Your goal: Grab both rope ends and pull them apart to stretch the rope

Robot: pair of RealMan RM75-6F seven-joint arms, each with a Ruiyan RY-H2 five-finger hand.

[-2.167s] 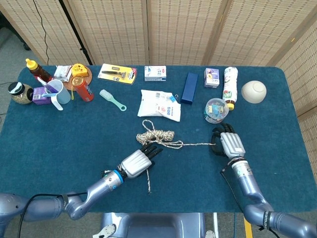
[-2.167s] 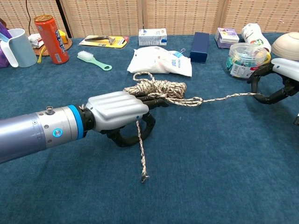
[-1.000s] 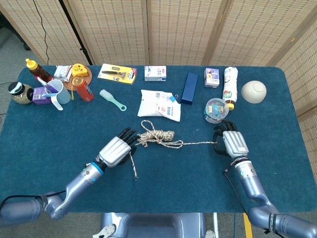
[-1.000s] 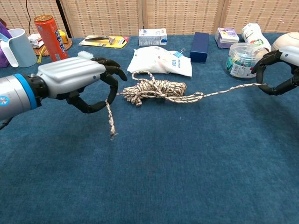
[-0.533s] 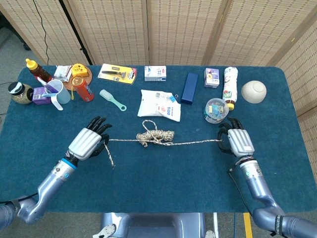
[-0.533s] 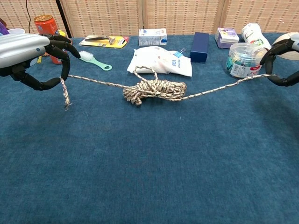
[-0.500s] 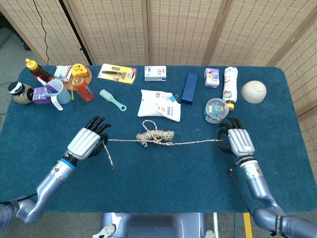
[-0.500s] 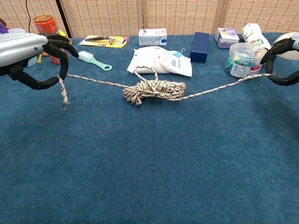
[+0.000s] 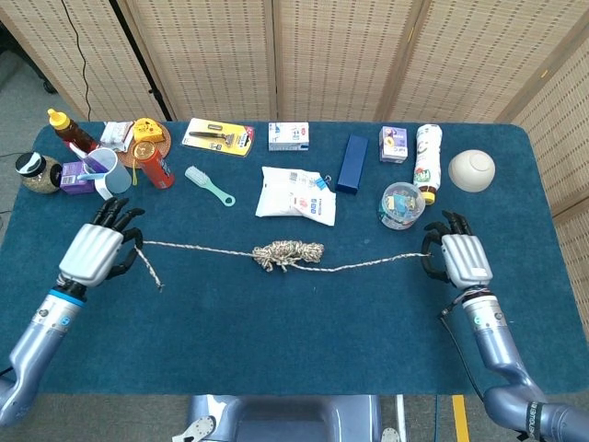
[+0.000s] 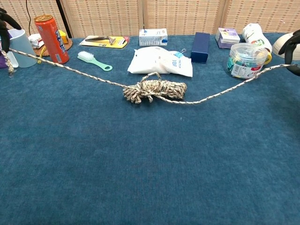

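The rope (image 9: pixel 288 255) runs left-right across the worktop (image 9: pixel 294 350), each end gripped by a robot hand, left (image 9: pixel 92 253) and right (image 9: pixel 462 260), its tangle bunched midway between them.

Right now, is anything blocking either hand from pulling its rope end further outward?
Nothing visible lies outward of the left hand or the right hand, only bare blue tablecloth. The hindrance is in the beige twisted rope itself: a coiled tangle sits on the cloth at mid-span.
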